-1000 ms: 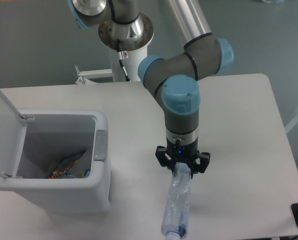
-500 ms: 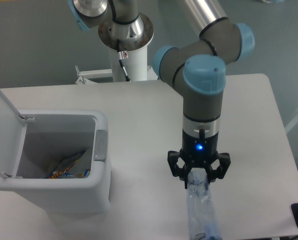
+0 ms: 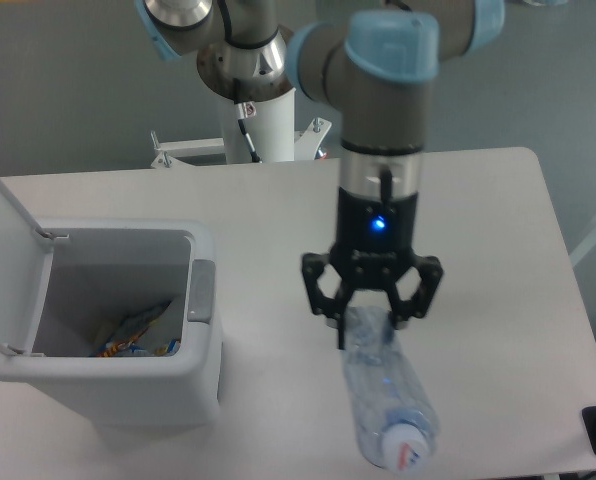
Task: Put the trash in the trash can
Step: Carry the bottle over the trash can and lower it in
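Bin at left, bottle at right of table

The crinkly snack packet [image 3: 136, 335] lay inside the large rectangular plastic bin [image 3: 204, 360]; the clear plastic water bottle [image 3: 386, 398] hung right of it

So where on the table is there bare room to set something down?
Bare table runs between the bin and the pincer, along the far edge, and right of the arm. The near middle is crowded by the held bottle.

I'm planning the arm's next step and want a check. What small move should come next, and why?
Probably carry the bottle left, toward the open trash can. The gripper grips the bottle by one end and it appears lifted off the table, cap end toward the camera. The packet already lies inside the can, whose lid stands open, so the bottle is the only trash outside it.
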